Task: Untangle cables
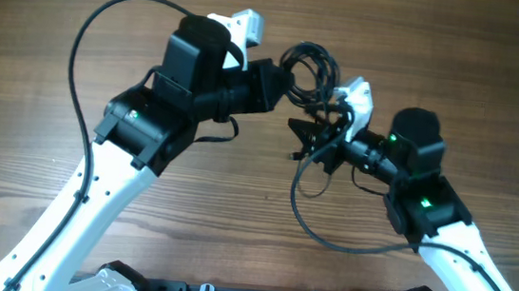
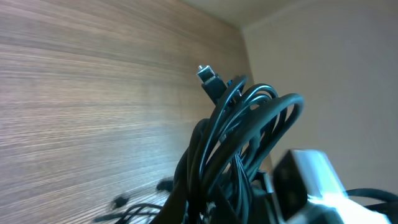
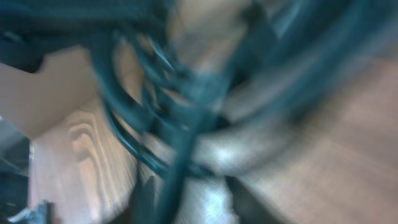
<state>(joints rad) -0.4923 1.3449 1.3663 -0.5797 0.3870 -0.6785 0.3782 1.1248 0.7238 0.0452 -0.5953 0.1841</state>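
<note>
Lit brightly and evenly from above in the overhead view, with only faint, soft shadows on the wooden desk [image 1: 24, 8] beside the arms [image 1: 137, 129]. Rendered sharp across that whole frame, wood grain crisp, black housings crushed to near featureless dark. Caught a cool bluish sheen along the curves of the cables [image 2: 236, 124] in the left wrist view, with the plug [image 2: 209, 76] in focus and the lower right corner soft. Smeared heavily by motion blur in the right wrist view: reduced to dark streaks and melted grain, nothing crisp anywhere.
</note>
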